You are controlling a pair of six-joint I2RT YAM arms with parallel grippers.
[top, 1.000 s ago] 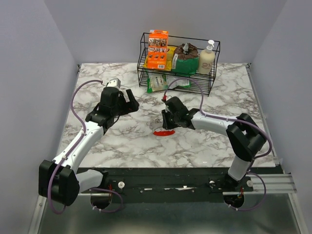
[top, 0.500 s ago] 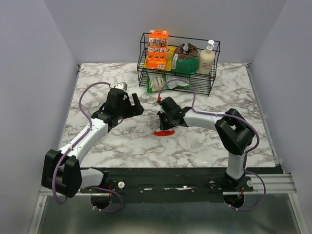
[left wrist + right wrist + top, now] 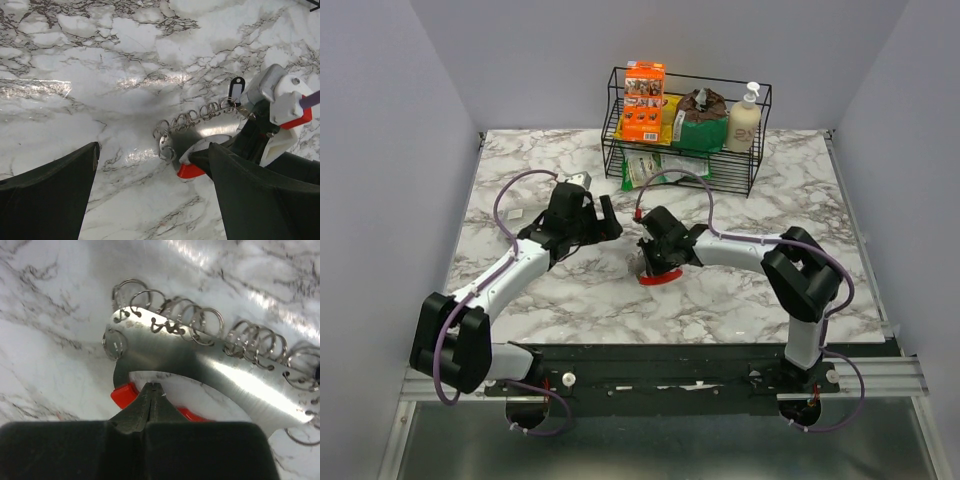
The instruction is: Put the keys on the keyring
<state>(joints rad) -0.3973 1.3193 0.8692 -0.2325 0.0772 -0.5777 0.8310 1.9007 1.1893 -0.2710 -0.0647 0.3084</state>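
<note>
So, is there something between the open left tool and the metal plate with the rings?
Nothing visible. Only bare marble table lies between the left tool and the ring plate. The right tool is shut at the plate's red edge, out of that gap.

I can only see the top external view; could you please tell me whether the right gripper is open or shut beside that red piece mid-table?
Observer: Shut. In the right wrist view the right gripper's tips meet at the red piece along the inner curve of a curved metal plate. Whether they pinch anything I cannot tell.
Operator: Thank you. Is anything attached to that plate?
Observer: Yes, a row of split rings is threaded through holes along its outer curve.
Operator: Are there keys on them?
Observer: None that I can make out. The left wrist view shows a small dark tag with a white label at one end of the row.
</note>
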